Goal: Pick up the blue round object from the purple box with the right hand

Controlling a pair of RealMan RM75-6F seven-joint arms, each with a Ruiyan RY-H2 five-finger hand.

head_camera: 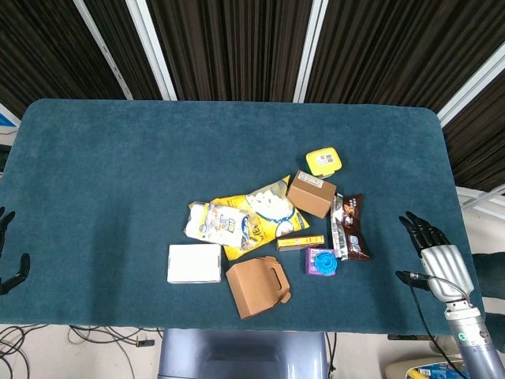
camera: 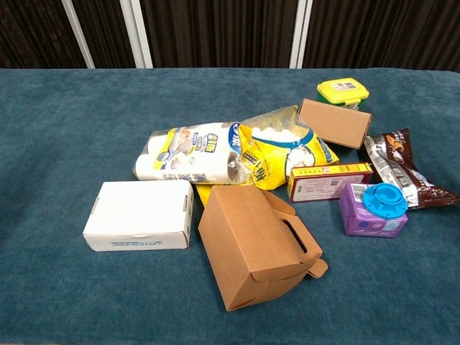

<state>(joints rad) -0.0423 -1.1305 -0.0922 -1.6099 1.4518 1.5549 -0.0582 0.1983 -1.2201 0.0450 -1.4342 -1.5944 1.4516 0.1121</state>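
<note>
A blue round object (head_camera: 324,260) (camera: 384,199) lies on top of a small purple box (head_camera: 316,268) (camera: 366,219) at the right of the pile on the teal table (head_camera: 118,174). My right hand (head_camera: 436,254) hovers at the table's right edge, well to the right of the purple box, fingers spread and empty. My left hand (head_camera: 6,259) shows only partly at the far left edge of the head view, dark fingers apart, holding nothing. Neither hand appears in the chest view.
Around the purple box lie a brown snack bag (head_camera: 349,227), a flat yellow-red carton (head_camera: 301,242), a brown handled carton (head_camera: 257,287), a white box (head_camera: 194,263), yellow bags (head_camera: 245,217), a brown box (head_camera: 311,193) and a yellow tub (head_camera: 323,161).
</note>
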